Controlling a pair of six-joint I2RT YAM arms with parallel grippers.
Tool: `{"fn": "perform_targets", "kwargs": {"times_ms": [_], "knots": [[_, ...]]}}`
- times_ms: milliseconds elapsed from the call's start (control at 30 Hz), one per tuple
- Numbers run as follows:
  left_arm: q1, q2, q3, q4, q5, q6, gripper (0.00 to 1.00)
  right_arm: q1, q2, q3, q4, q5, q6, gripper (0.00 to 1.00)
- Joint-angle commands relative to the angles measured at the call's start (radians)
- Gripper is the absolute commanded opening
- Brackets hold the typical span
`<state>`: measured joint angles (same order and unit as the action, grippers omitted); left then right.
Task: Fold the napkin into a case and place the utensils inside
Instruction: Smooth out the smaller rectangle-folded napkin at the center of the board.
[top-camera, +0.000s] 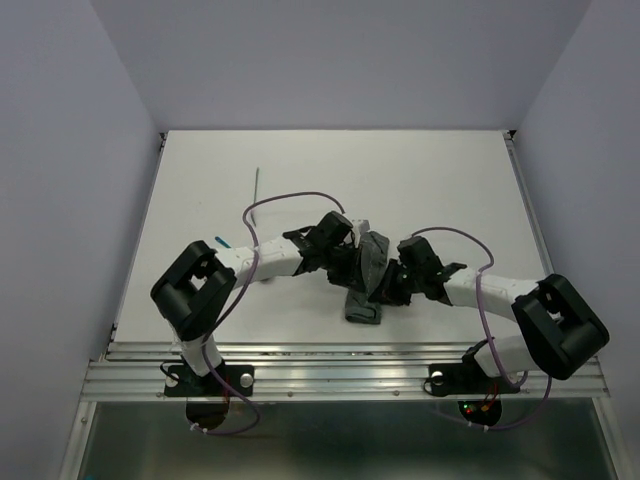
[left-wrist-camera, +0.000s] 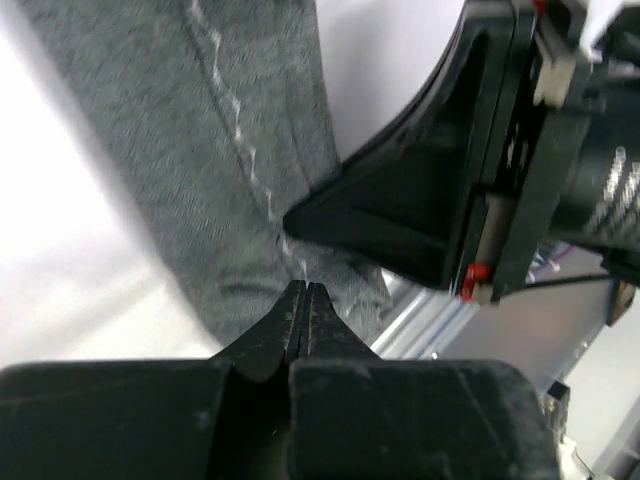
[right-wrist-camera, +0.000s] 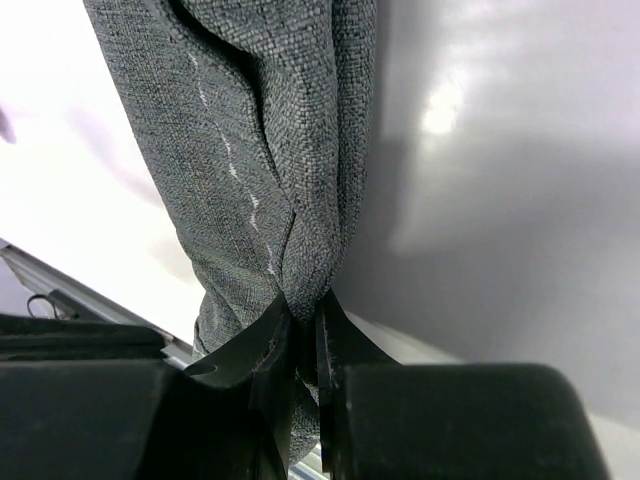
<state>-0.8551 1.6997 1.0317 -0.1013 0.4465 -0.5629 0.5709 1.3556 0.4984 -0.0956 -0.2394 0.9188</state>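
The right fingers (right-wrist-camera: 262, 352) are closed on a bunched, twisted end of the napkin (right-wrist-camera: 270, 150) and the left fingers (left-wrist-camera: 272, 340) are pressed together on its stitched edge, so that the cloth is held up between them over the middle of the white bench (top-camera: 450, 180), which is enclosed by pale lilac walls (top-camera: 70, 150). A slim grey utensil (top-camera: 257, 188) is seen well apart at the far left, and a teal handle (top-camera: 222, 243) is half hidden by the left arm (top-camera: 270, 262).
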Motion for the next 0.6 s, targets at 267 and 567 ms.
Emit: {"fn": "perform_targets", "kwargs": {"times_ms": [267,567], "knots": [[0.116,0.192,0.09,0.118,0.018,0.046,0.0,-0.003,0.143,0.086,0.019,0.112,-0.136,0.09],[0.116,0.244,0.08,0.141,0.072,0.052,0.0,-0.003,-0.09,0.115,-0.139,0.153,-0.195,0.47]]}}
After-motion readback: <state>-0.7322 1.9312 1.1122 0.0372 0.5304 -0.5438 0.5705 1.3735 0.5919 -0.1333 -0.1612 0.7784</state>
